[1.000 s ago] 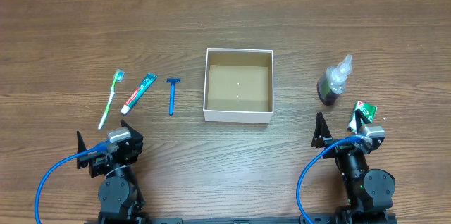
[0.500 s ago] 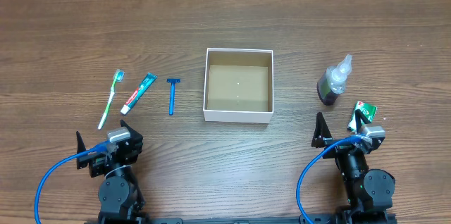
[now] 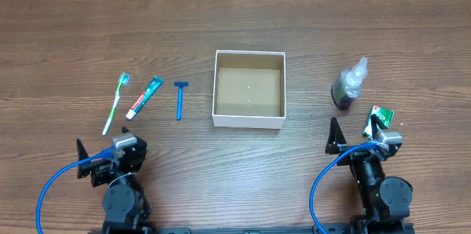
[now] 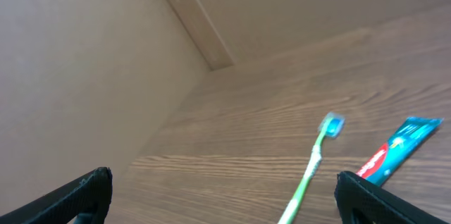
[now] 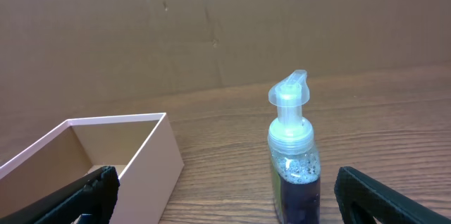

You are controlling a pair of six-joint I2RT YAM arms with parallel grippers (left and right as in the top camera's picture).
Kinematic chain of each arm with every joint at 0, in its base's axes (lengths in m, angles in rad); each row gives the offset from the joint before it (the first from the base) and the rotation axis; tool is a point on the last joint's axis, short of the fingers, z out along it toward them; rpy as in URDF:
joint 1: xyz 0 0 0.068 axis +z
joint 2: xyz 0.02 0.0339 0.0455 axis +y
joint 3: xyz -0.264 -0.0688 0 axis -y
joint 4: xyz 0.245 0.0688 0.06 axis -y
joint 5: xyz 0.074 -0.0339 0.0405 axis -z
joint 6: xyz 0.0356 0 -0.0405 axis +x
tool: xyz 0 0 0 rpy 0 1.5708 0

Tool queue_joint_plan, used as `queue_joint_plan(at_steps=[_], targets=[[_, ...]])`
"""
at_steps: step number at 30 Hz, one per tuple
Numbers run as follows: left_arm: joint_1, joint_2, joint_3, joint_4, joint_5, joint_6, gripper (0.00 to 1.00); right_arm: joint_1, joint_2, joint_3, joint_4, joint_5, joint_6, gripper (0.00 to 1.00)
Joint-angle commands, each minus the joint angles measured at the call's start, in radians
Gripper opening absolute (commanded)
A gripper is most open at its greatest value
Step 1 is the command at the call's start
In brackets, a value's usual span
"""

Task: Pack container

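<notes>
**Nothing packed yet, both arms ready**

Nearest to me, the left gripper (image 3: 101, 148) and the right gripper (image 3: 356, 137) have their jaws spread wide and hold nothing. I judge the first pick comes next, perhaps the bottle (image 5: 290, 155) ahead of the right wrist. Farther on, the container (image 3: 249, 121) stands empty at mid-table. Only the overhead view shows the razor (image 3: 179, 100).

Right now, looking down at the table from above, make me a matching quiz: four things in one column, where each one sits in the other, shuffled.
Things: 1 toothbrush; 2 razor; 3 container; 4 bottle.
Places: A middle of the table; B leftmost item; C right of the container; D just left of the container.
Pairs: 1-B; 2-D; 3-A; 4-C.
</notes>
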Motion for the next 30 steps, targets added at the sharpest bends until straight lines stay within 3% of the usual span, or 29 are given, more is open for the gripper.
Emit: queue_joint_plan(at_steps=[1, 6, 9, 10, 13, 17, 22, 25, 30], targets=[[0.003, -0.011, -0.003, 0.000, -0.045, 0.068, 1.00, 0.004, -0.006, -0.010, 0.008, 0.008, -0.007, 1.00], [0.003, -0.011, -0.003, 0.000, -0.038, 0.066, 1.00, 0.004, -0.006, -0.010, 0.008, 0.008, -0.007, 1.00], [0.003, -0.011, -0.003, 0.004, 0.068, 0.050, 1.00, 0.004, -0.006, -0.010, 0.008, 0.007, -0.006, 1.00], [0.003, -0.011, -0.003, 0.005, 0.153, -0.072, 1.00, 0.004, -0.006, -0.010, 0.007, 0.009, -0.007, 1.00], [0.003, -0.011, -0.003, 0.004, 0.200, -0.383, 1.00, 0.004, -0.006, -0.009, 0.007, 0.008, -0.007, 1.00], [0.003, -0.011, 0.051, -0.042, 0.313, -0.432, 1.00, 0.003, 0.007, 0.080, -0.119, 0.008, -0.007, 1.00], [0.003, 0.038, 0.341, -0.297, 0.413, -0.563, 1.00, 0.003, 0.190, 0.395, -0.362, 0.008, -0.006, 1.00], [0.003, 0.135, 0.514, -0.441, 0.459, -0.642, 1.00, 0.003, 0.421, 0.674, -0.532, -0.008, 0.001, 1.00], [0.003, 0.461, 0.882, -0.810, 0.602, -0.712, 1.00, 0.003, 0.888, 1.205, -1.001, -0.030, 0.000, 1.00]])
